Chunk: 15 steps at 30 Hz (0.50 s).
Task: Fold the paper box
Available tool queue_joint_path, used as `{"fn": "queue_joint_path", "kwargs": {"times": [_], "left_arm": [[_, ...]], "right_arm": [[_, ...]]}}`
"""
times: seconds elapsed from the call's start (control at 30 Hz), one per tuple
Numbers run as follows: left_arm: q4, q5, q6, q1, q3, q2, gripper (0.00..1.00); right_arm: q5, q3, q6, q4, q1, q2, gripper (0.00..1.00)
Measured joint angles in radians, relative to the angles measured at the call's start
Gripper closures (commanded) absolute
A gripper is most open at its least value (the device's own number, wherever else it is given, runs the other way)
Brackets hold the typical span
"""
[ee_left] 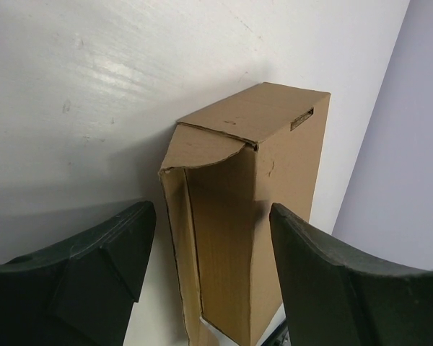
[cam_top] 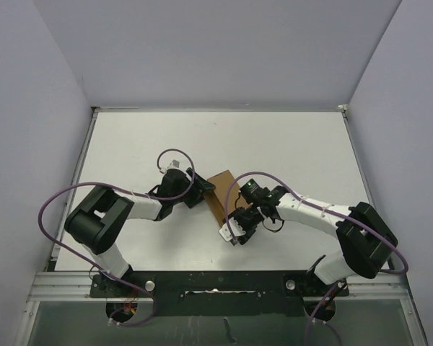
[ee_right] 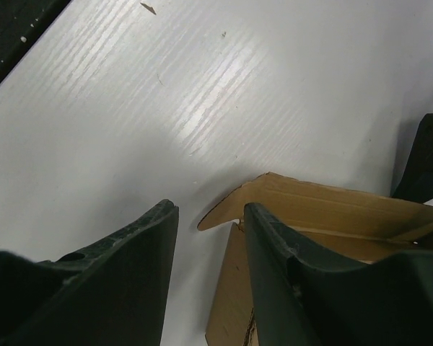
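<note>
White tabletop [cam_top: 289, 144] carries the half-folded paper box [ee_left: 274, 137] near its middle, left gripper [ee_left: 211, 210] spread wide astride it, right gripper [ee_right: 211, 209] part-open and empty beside a loose flap [ee_right: 227, 210], which likely needs tucking next.

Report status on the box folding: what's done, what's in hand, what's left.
Done: the paper box stands formed, walls up, one end closed. In hand: the left gripper straddles its open end, jaws apart; the right gripper sits open beside a loose flap. Left: tuck the flaps and shut that open end.
</note>
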Motion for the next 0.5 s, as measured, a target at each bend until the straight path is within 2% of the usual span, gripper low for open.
{"fn": "queue_joint_path", "kwargs": {"times": [0.5], "left_arm": [[0.033,0.024,-0.007,0.003,0.017,0.035,0.47]], "right_arm": [[0.047,0.000,0.048,0.041,0.003,0.012,0.64]]}}
